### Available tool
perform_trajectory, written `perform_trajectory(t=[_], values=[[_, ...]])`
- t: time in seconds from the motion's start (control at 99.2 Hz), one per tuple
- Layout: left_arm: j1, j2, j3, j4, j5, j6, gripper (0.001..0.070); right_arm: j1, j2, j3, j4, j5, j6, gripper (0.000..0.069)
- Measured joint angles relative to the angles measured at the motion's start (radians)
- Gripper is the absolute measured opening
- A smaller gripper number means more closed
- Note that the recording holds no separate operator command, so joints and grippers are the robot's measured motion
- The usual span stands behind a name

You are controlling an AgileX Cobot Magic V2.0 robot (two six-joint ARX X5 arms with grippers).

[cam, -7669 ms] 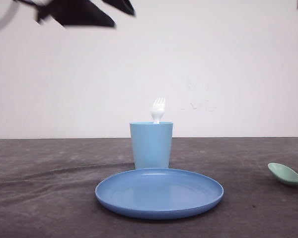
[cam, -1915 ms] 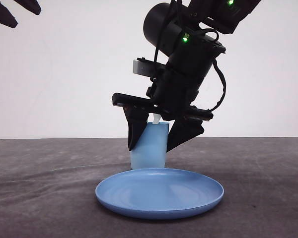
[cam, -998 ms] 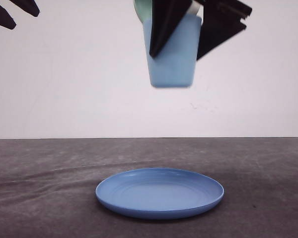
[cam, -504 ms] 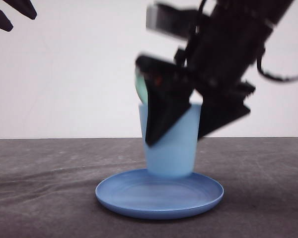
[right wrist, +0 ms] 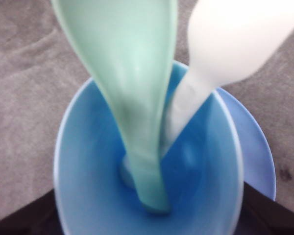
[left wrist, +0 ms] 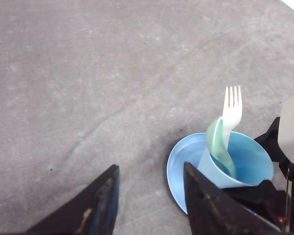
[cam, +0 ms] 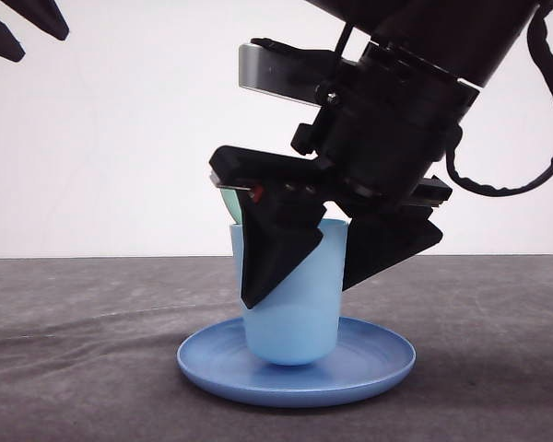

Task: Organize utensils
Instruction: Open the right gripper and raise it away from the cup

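Right gripper (cam: pixel 336 267), big and black, comes down from the upper right in the front view and clamps the cup (cam: pixel 293 299) between its two wedge-shaped fingers, one finger (cam: pixel 275 258) pressed on the cup's left side and the other on its right. The cup is light blue and leans a little. Its base sits on the plate (cam: pixel 378 364), a round blue plate lying flat on the dark grey table (cam: pixel 92 359). Whether the base rests fully on the plate or only touches at one edge, I cannot tell.

Both utensils stand inside the cup. From the right wrist camera, looking straight down into it, the spoon (right wrist: pixel 132 88) is pale mint green, its handle reaching the cup's floor and its bowl rising toward the lens. Beside it is the fork (right wrist: pixel 220 54), white, with a thick rounded head, blurred by closeness. From the left wrist camera the fork's (left wrist: pixel 231 110) tines point up above the rim, with the spoon (left wrist: pixel 218 144) leaning just beside it, touching or nearly so. In the front view only a sliver of spoon (cam: pixel 229 201) peeks out behind the gripper's finger.

Left gripper (left wrist: pixel 149 200) hangs high and well apart from the plate, over bare table. Its two dark fingers stand spread with nothing between them.
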Motion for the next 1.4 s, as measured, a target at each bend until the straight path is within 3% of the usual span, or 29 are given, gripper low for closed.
perform_trajectory(t=[0.131, 0.383, 0.726, 1.048, 1.401], values=[[0.0, 0.0, 0.0, 0.0, 0.0, 0.0, 0.0235, 0.0, 0.0, 0.0, -0.001, 0.0, 0.002, 0.0539], [0.0, 0.0, 0.0, -0.002, 0.0, 0.0, 0.0235, 0.0, -0.025, 0.0, -0.063, -0.001, 0.002, 0.0555], [0.0, 0.0, 0.0, -0.006, 0.0, 0.0, 0.0235, 0.0, -0.362, 0.0, -0.207, 0.003, 0.002, 0.0555], [0.0, 0.0, 0.0, -0.006, 0.0, -0.001, 0.0235, 0.0, -0.692, 0.0, -0.208, 0.201, -0.001, 0.0542], [0.0, -0.014, 0.0, 0.009, 0.0, -0.001, 0.0235, 0.0, -0.813, 0.0, -0.262, 0.29, -0.029, 0.0542]])
